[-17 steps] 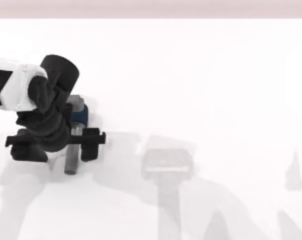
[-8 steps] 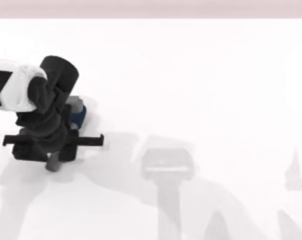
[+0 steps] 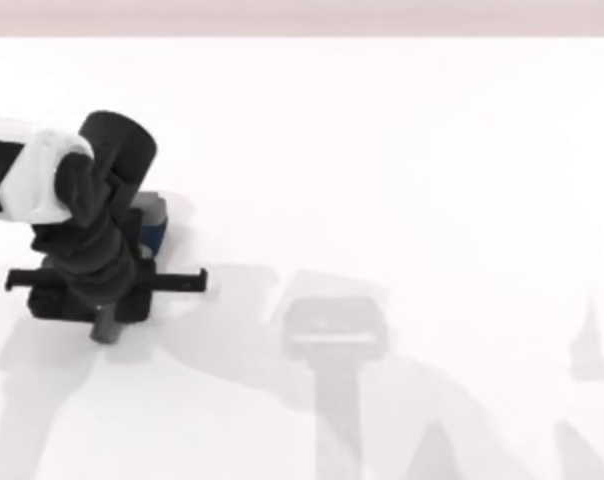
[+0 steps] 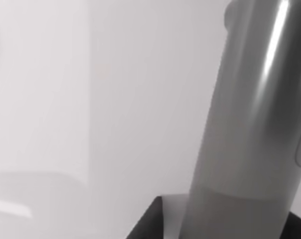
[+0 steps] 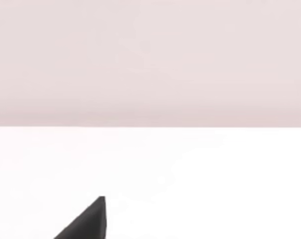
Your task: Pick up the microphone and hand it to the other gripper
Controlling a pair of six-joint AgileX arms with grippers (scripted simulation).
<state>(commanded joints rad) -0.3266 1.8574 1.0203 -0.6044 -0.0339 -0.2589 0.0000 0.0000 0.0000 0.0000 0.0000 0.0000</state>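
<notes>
Change: since a second ago, left gripper narrowed onto the handle; fingers drawn in; handle end now peeks out lower left, under the wrist.
Microphone: at the top view's left side, mostly hidden under the left arm; dark blue head showing beside the black wrist, grey handle tip poking out below.
Handle close-up: in the left wrist view, grey cylinder fills the right part of the frame, rising from between dark finger edges.
Left gripper: clamped on the handle, sitting low over the surface.
Right gripper: only one black fingertip in its own wrist view, out of the top view; spread cannot be told.
Progress: grasp judged made; lift not evident.
Left to do: raise, carry toward centre, bring right arm in, pass over, release.
</notes>
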